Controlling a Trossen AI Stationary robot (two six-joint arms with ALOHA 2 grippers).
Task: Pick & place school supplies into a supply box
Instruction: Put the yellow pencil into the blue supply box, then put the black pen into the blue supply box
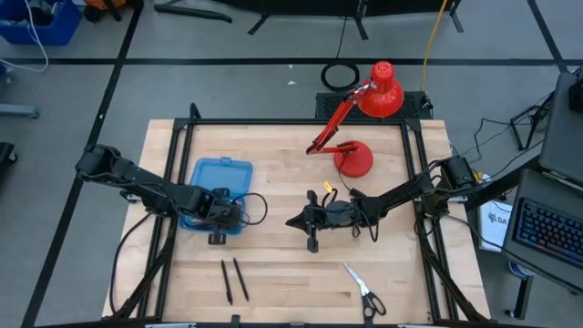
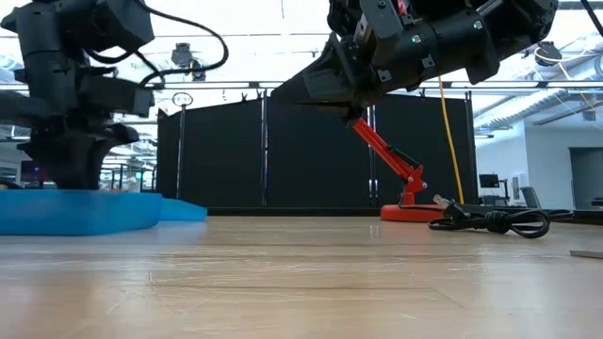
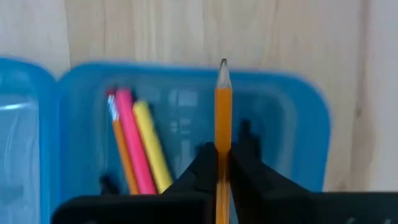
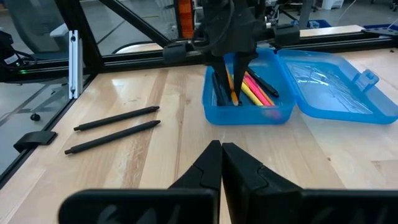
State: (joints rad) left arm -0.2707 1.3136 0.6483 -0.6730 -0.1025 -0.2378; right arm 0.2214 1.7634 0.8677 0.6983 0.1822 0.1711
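The left gripper [image 3: 222,163] hangs over the open translucent blue plastic supply box [image 1: 211,173] near the table's left side, and its two dark fingers [image 3: 202,167] are pinched on a thin orange pencil [image 3: 223,112]. The pencil runs straight out between the fingertips, its sharpened tip reaching toward the far wall of the box tray. Below the fingers, inside the tray, lie a pink marker [image 3: 133,140], a yellow marker [image 3: 151,143] and a second orange pencil [image 3: 120,146], side by side and touching, all to one side of the held pencil. The right wrist view shows the same box from across the table, its hinged lid [image 4: 336,81] laid open flat beside the tray, with the left gripper's fingers reaching down into the tray among the coloured pens. The right gripper [image 4: 221,163] sits near the middle of the light wooden table [image 1: 282,273], raised above the wood, its fingers pressed together with nothing between them. Two thin black pens [image 1: 233,279] lie side by side on the table's front part, well apart from the box, and small black-handled scissors [image 1: 364,290] lie toward the front right. A red desk lamp [image 1: 364,118] stands at the back. No brand, label or writing can be read on any of these things.
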